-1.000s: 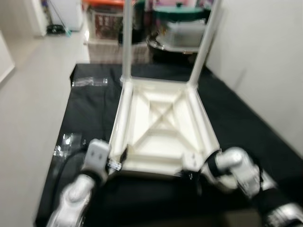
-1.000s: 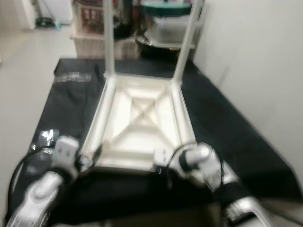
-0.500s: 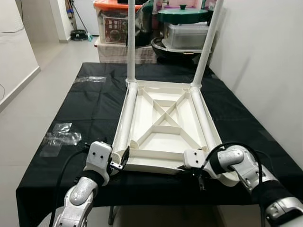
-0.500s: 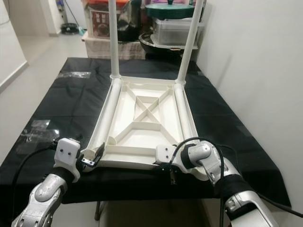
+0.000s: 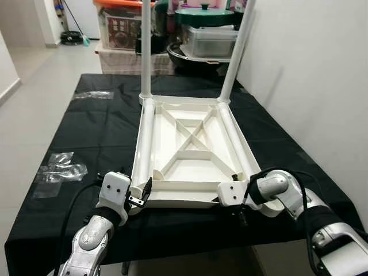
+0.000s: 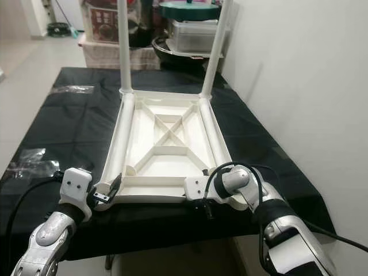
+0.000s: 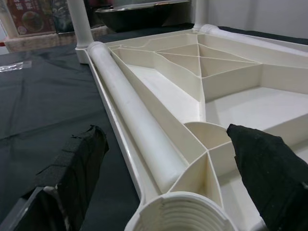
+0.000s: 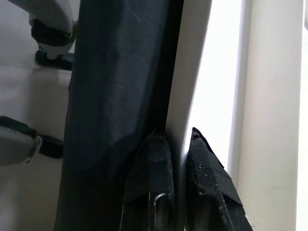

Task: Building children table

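The upturned white tabletop [image 5: 187, 152] is lying on the black-covered bench [image 5: 86, 132] with its ribbed underside facing up, two legs [image 5: 145, 49] already standing in the far corner sockets and the two near sockets still bare. The near edge is being worked from both sides: the left claw [image 5: 142, 194] is being held wide around the near left corner, one finger [image 7: 72, 168] outside the rim and the other [image 7: 269, 168] over the ribbing, with the threaded socket [image 7: 178, 214] sitting between them, while the right claw [image 8: 173, 192] is being pinched narrowly onto the thin rim at the near right corner [image 5: 230, 192]. For the step to go well, presumably steadying or shifting the top before the remaining legs are fitted, both corners are best being moved together and kept level, so that the standing legs are not being rocked and the cloth is not being dragged with the rim. The tops of the legs are being cut off by the frame, the spare legs cannot be made out, the clear pieces on the cloth are strips of tape, and the right socket is being hidden by the wrist.
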